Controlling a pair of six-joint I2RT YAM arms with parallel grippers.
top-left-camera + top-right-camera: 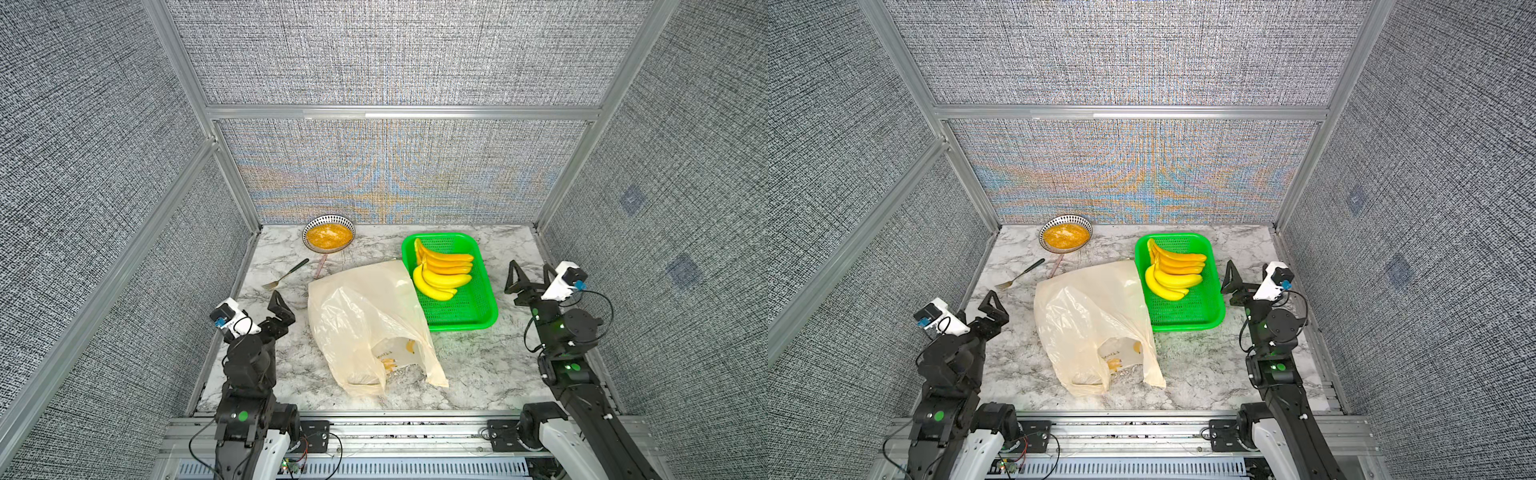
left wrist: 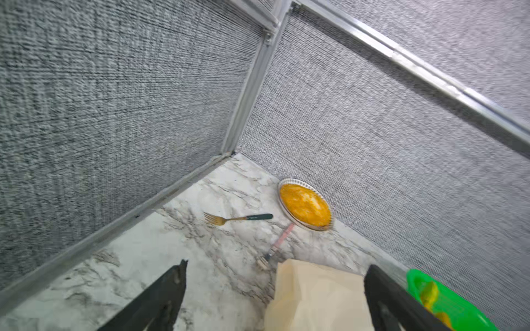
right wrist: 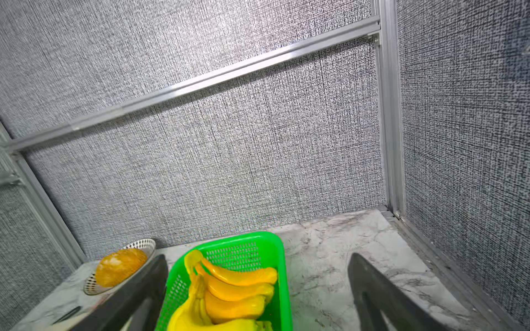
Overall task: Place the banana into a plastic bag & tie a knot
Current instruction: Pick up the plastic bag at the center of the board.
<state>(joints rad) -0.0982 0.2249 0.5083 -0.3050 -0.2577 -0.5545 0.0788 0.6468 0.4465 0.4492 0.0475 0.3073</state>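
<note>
Since the banana bunch lies in the green basket and not in the plastic bag, I judge the task not yet begun. The bagging is left to do, and so is the knot, of which no view shows any sign.

In both top views the left gripper and the right gripper hover over the table, jaws spread wide with nothing between them. The bag lies slack between the two, just beside the left gripper on its inner side, with its mouth gaping toward the arms' bases. The basket sits between the bag and the right gripper, touching the bag's edge. Beyond the left gripper lie a fork and a dish of orange food.

From the left wrist, the jaws stand apart and empty, and a corner of the bag shows between them. A pink-handled utensil lies ahead, its head close to that corner.

From the right wrist, the jaws are likewise apart and empty. The bunch lies ahead in its basket, nearer the inner finger.

By count there are one bag, one bunch of what look like five bananas, one basket, one dish, one fork, one pink-handled utensil, two grippers and no knot.
</note>
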